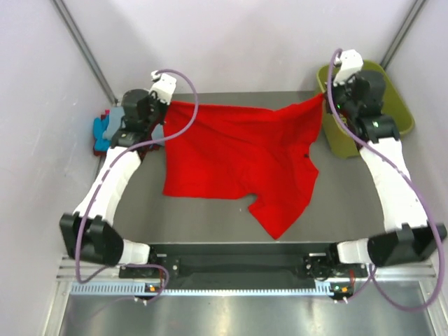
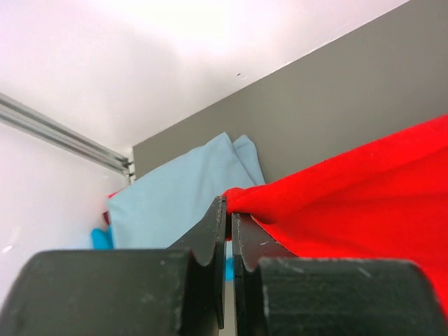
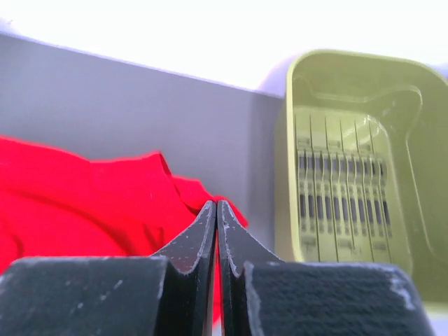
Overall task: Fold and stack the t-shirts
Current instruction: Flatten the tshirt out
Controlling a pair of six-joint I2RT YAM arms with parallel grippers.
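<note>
A bright red t-shirt (image 1: 238, 157) hangs stretched between both arms over the grey table, its lower part draping toward the front. My left gripper (image 1: 166, 105) is shut on the shirt's far-left corner; in the left wrist view the red t-shirt (image 2: 364, 189) bunches at my left gripper (image 2: 229, 204). My right gripper (image 1: 324, 99) is shut on the far-right corner, and the red t-shirt (image 3: 84, 203) shows behind my right gripper (image 3: 216, 208). A light grey-blue t-shirt (image 2: 182, 189) lies folded at the far left, on a turquoise one (image 1: 101, 133).
An olive-green plastic basket (image 1: 395, 105) stands at the back right, beside the right arm, its slotted bottom bare (image 3: 350, 161). White walls with metal rails close in the back and sides. The arms' bases sit on the near rail (image 1: 238, 262).
</note>
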